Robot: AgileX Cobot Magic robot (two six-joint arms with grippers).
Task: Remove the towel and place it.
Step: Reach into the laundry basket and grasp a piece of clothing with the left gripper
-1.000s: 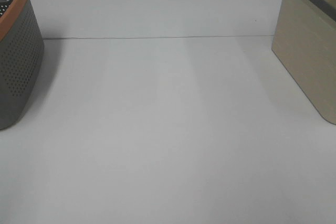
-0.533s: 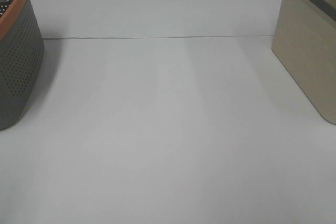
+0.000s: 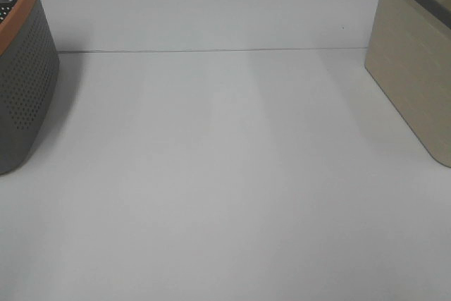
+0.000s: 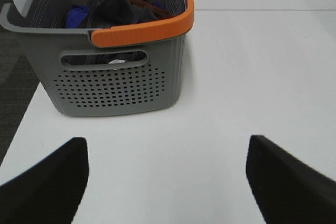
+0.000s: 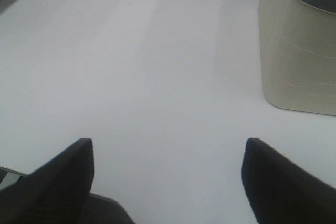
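A grey perforated basket (image 4: 121, 82) with an orange rim stands at the table's left edge (image 3: 25, 82). Inside it lies a heap of dark cloth (image 4: 113, 9) with blue and brown pieces beside it; I cannot tell which piece is the towel. My left gripper (image 4: 167, 142) hangs open, short of the basket's near wall, with nothing between its fingers. My right gripper (image 5: 168, 142) is open too, over bare table, and holds nothing. Neither gripper shows in the exterior high view.
A tall beige bin (image 3: 416, 82) with a dark grey rim stands at the right edge, ahead and to one side of the right gripper (image 5: 296, 51). White tabletop (image 3: 225, 174) stretches between basket and bin, with a thin seam across its far part.
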